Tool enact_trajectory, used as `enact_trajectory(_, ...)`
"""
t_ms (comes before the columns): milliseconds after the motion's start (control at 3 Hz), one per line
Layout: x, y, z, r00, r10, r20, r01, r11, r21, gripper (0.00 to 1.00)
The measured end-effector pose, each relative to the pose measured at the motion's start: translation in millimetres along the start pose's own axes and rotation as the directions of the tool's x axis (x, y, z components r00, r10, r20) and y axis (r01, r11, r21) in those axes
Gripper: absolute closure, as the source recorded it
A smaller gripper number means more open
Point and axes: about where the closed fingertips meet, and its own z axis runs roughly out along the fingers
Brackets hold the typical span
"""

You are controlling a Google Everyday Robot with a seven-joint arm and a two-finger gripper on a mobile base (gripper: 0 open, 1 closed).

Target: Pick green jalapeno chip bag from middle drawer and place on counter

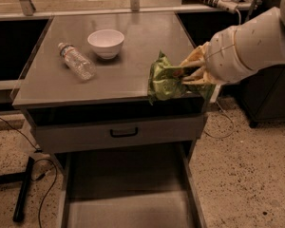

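Pinching green chip bag (165,80) w/ fingers (194,59) (above counter (133,56) front edge)

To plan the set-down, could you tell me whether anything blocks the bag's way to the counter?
Nothing visible does: the end effector holds the green jalapeno chip bag over the counter, front right; the white bowl and plastic bottle lie farther left.

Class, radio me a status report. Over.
Gripper shut on crumpled green foil chip bag. Bag at front edge of grey counter. White bowl, clear plastic bottle off to the side.
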Motion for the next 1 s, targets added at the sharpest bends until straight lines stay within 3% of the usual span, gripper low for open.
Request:
enact_trajectory(333,3.4,-28.4,23.8,0.999,-0.015,0.039,0.015,0.9997,0.017,1.00)
enact_trajectory(667,18.1,-71.1,59.7,0.996,0.020,0.083,-0.024,0.9987,0.046,1.00)
enact_trajectory(1000,43.5,-99.9,91.9,0.988,0.101,0.120,-0.108,0.9928,0.052,1.00)
